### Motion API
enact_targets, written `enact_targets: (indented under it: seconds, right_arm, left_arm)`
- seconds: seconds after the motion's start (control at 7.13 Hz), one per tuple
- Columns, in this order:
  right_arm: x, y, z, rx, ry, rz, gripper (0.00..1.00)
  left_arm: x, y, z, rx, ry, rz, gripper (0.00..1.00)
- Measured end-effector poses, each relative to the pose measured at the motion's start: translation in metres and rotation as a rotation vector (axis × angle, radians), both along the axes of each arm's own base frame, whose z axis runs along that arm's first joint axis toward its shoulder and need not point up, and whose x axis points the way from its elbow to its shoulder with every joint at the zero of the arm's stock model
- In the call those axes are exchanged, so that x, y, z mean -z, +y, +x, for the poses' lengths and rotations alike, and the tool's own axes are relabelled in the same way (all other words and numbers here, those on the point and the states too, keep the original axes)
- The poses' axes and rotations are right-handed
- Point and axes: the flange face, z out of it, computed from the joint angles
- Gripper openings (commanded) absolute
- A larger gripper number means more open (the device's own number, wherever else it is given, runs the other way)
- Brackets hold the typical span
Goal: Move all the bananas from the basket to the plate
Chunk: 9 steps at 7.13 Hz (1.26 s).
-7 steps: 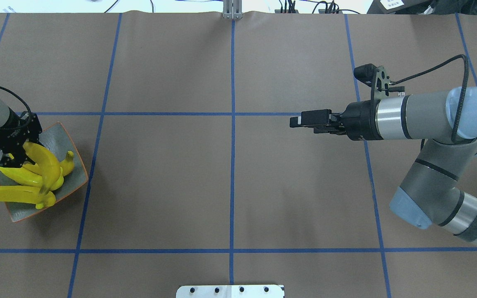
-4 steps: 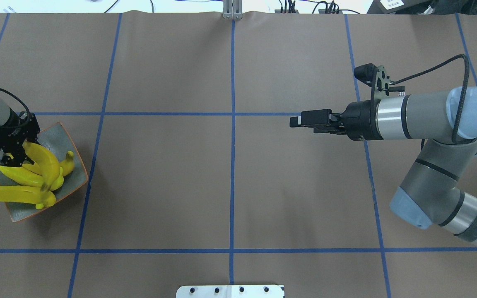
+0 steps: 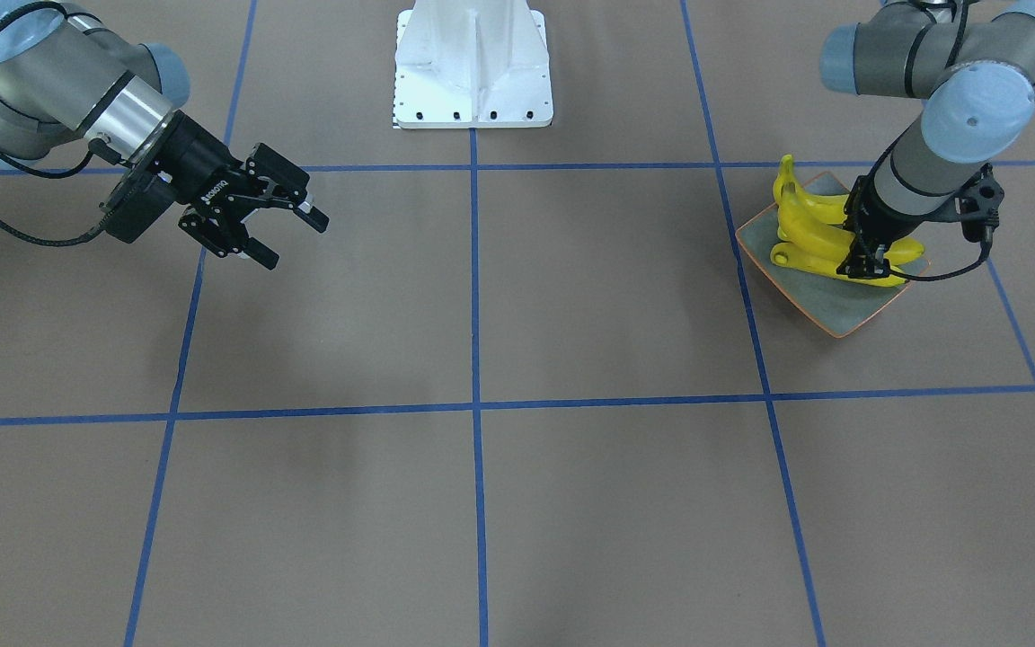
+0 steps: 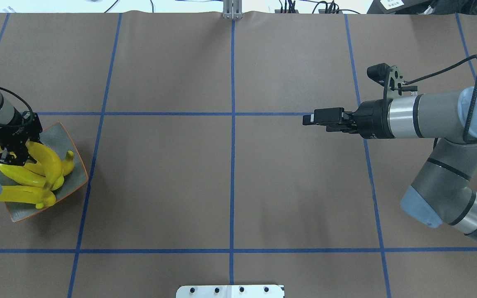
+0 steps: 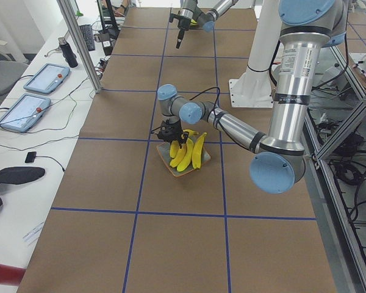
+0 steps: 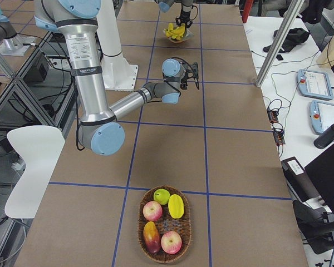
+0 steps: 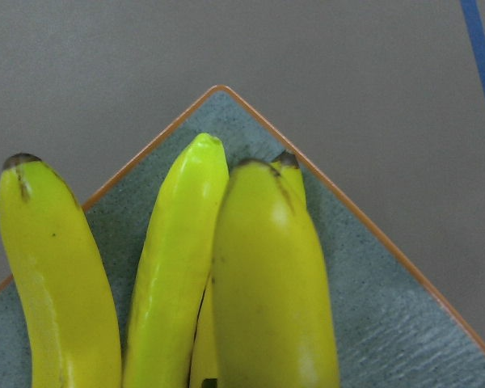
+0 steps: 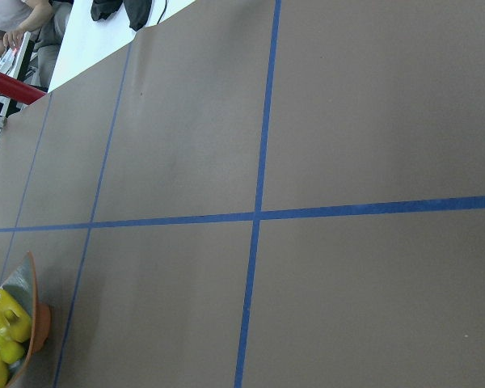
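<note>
Bananas (image 4: 50, 165): at plate (image 4: 62, 136), right by left claw; whether it holds one, cannot tell.
Left claw: opening hidden, cannot tell.
Right claw (image 3: 295, 241): hanging wide, well apart.

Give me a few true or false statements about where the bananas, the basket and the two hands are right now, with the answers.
1. The bananas in view are nowhere near the plate. False: they are at the plate, right by the left hand, though whether it holds one can't be told.
2. The right hand holds a banana. False: it is open and empty, hanging over bare table.
3. A banana is left in the basket. False: it holds only rounder fruit, red, green and yellow, and no banana shows in it.
4. The left hand is down at the bananas on the plate. True.
</note>
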Motion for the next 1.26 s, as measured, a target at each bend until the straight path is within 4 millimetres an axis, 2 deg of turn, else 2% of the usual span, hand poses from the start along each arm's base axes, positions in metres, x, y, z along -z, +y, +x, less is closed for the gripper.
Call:
enact_targets:
  seconds: [0.56, 0.84, 0.98, 1.12, 1.26]
  right_arm:
    - [0.001, -0.003, 0.007, -0.012, -0.002, 0.002, 1.00]
    - [-0.001, -0.005, 0.012, -0.021, 0.000, -0.001, 1.00]
    - [-0.008, -0.009, 0.020, -0.037, 0.009, -0.010, 1.00]
    - [-0.023, -0.014, 0.036, -0.065, 0.030, -0.030, 1.00]
    - [-0.046, -0.022, 0.060, -0.103, 0.063, -0.062, 1.00]
  left_arm:
    - [-0.005, 0.002, -0.002, -0.015, 0.000, 0.010, 1.00]
    - [0.007, 0.001, -0.002, -0.015, 0.017, 0.027, 1.00]
    - [0.017, -0.002, -0.004, -0.017, 0.029, 0.048, 1.00]
    - [0.026, -0.009, -0.011, -0.033, 0.040, 0.089, 1.00]
    - [0.033, -0.019, -0.024, -0.070, 0.047, 0.152, 1.00]
